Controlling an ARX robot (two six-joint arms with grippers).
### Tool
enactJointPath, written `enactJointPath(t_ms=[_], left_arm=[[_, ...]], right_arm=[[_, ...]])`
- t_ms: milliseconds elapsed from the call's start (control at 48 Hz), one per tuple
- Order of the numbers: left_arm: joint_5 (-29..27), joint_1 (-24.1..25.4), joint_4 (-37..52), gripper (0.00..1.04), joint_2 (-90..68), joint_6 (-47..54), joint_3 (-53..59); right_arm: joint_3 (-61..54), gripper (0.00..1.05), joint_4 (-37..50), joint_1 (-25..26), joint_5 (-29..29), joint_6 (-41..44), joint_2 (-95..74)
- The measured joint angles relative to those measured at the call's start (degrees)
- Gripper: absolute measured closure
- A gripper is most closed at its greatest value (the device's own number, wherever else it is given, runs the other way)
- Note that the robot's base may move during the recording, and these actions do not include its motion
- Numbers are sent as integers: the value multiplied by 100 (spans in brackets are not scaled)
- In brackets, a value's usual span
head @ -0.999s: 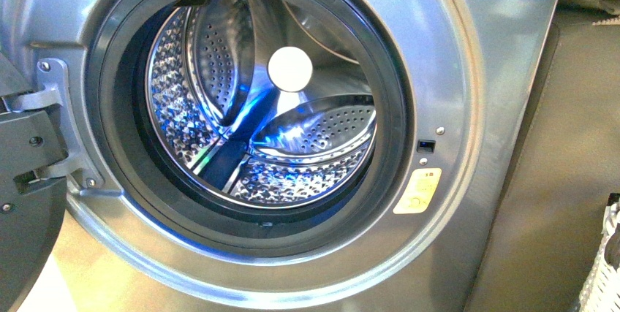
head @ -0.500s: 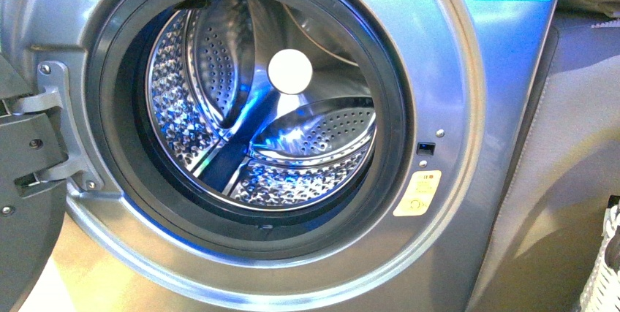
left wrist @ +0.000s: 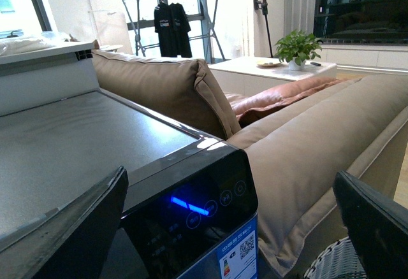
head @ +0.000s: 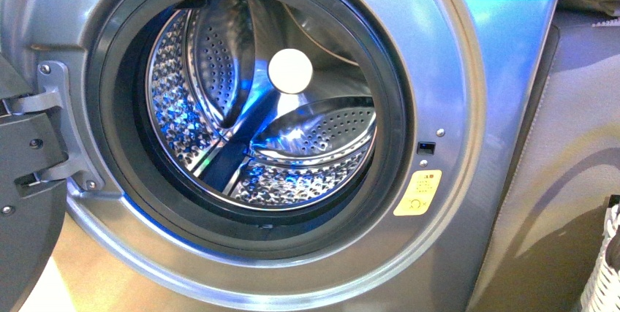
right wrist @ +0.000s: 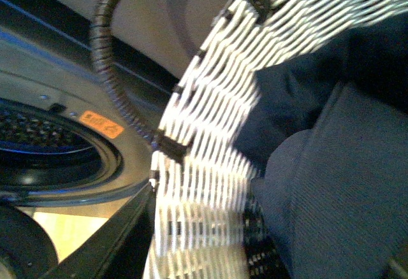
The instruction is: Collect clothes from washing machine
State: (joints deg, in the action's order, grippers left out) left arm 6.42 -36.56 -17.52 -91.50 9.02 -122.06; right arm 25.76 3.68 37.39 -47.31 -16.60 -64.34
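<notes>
Over the woven basket (right wrist: 210,164), the right gripper (right wrist: 268,253) hovers above the dark navy clothes (right wrist: 331,164) lying inside; whether its jaws have parted I cannot tell. Up above the washing machine (head: 453,71), the left gripper (left wrist: 229,228) hangs spread wide and empty, seemingly parked clear because the drum (head: 256,107) holds nothing.

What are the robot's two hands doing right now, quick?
Left gripper: open, holding nothing, up above the washing machine.
Right gripper: cannot tell; its camera shows the clothes in the basket.

washing machine (head: 468,56) | labels, yellow sticker (head: 417,193) | text illegible
</notes>
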Motion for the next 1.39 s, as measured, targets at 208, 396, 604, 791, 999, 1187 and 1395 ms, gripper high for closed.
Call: enactJointPath(t_ms=[208, 396, 604, 791, 999, 1187, 1395], left_arm=[[0, 0, 0, 6, 0, 0, 0], [0, 0, 0, 6, 0, 0, 0], [2, 0, 0, 6, 0, 0, 0], [0, 0, 0, 6, 0, 0, 0], [0, 0, 0, 6, 0, 0, 0], [0, 0, 0, 6, 0, 0, 0], [0, 0, 7, 6, 2, 0, -11]], right_arm=[[380, 8, 184, -448, -160, -730, 1152], [999, 8, 839, -1252, 575, -990, 1827], [1473, 8, 1178, -2371, 1716, -879, 2079], [1453, 8, 1202, -1567, 1449, -1648, 1853], [1202, 8, -658, -260, 702, -2841, 1403], [433, 8, -1250, 553, 1261, -2308, 896], [219, 8, -1515, 350, 1270, -1919, 1091]])
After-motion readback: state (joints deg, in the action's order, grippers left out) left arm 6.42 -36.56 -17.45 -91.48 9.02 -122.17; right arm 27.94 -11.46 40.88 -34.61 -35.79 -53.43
